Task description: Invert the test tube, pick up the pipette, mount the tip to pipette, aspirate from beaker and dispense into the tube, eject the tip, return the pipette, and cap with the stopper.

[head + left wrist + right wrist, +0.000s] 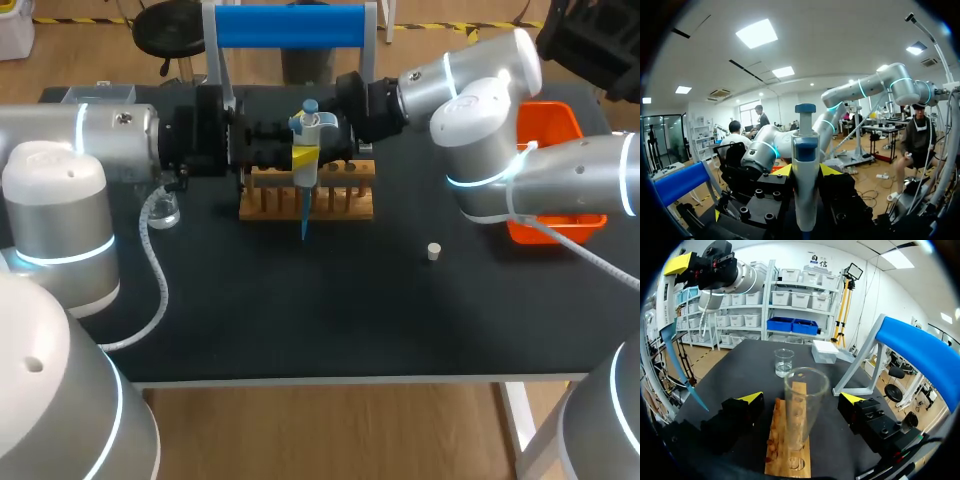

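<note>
Glass beaker (163, 210) at left. Left gripper (806, 170) clamped on pipette (308, 138), blue tip (304, 222) hanging off near side of wooden rack (345, 195). Test tube (805, 385) upright in rack, between right gripper (802, 398) fingers, spread wide, not touching. Risk: tip clips rim, unsteadied tube rocks, liquid misses; arms crowded, may bump. Stopper (433, 251) right.

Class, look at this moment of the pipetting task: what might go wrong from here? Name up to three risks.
1. The pipette, gripped by the left end effector, carries a long thin tip close to the wooden rack; it may strike the rack or the tube's rim.
2. The right end effector stands open around the test tube; closing off-centre might tilt it.
3. The stopper lies loose on the table; an arm could knock it away.
</note>
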`<state>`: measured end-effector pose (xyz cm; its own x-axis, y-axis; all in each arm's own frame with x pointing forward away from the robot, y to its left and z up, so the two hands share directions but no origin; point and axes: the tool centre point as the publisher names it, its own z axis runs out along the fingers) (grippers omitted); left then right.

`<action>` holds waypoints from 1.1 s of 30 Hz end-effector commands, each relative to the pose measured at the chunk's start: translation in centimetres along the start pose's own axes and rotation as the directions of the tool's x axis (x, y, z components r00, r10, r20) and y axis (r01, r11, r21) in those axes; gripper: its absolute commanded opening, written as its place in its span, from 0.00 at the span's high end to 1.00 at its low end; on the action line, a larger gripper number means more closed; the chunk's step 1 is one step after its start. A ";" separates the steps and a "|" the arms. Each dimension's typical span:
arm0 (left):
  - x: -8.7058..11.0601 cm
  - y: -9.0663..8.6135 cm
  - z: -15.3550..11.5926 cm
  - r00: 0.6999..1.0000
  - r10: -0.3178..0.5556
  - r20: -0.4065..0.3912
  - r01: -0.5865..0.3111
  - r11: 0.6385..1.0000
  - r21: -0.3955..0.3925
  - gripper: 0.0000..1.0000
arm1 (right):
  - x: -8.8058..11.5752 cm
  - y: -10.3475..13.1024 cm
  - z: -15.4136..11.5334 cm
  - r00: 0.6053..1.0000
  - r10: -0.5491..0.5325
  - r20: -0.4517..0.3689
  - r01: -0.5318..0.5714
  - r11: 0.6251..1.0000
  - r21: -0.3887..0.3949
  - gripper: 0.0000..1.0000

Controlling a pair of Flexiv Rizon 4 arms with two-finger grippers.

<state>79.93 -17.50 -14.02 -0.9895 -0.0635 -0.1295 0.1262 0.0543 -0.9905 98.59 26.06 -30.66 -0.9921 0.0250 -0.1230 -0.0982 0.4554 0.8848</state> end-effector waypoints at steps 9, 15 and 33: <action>0.1 0.0 0.1 1.000 0.002 0.006 -0.002 1.000 0.002 1.00 | 0.0 -1.0 -2.6 1.000 0.018 0.019 -0.018 1.000 -0.009 0.00; 0.1 0.0 0.1 1.000 0.002 0.006 -0.002 1.000 0.002 1.00 | 0.1 -1.6 -4.9 0.998 0.037 0.043 -0.036 0.999 -0.017 0.00; 0.1 0.0 0.1 1.000 0.002 0.006 -0.002 1.000 0.002 1.00 | 4.7 -0.2 -15.1 0.985 0.139 0.104 -0.117 0.974 -0.193 0.00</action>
<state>79.97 -17.46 -14.02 -0.9895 -0.0630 -0.1297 0.1264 0.0533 -0.9905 95.14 15.92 -26.05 -0.9860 0.1623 -0.0377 0.0124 0.2975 0.9546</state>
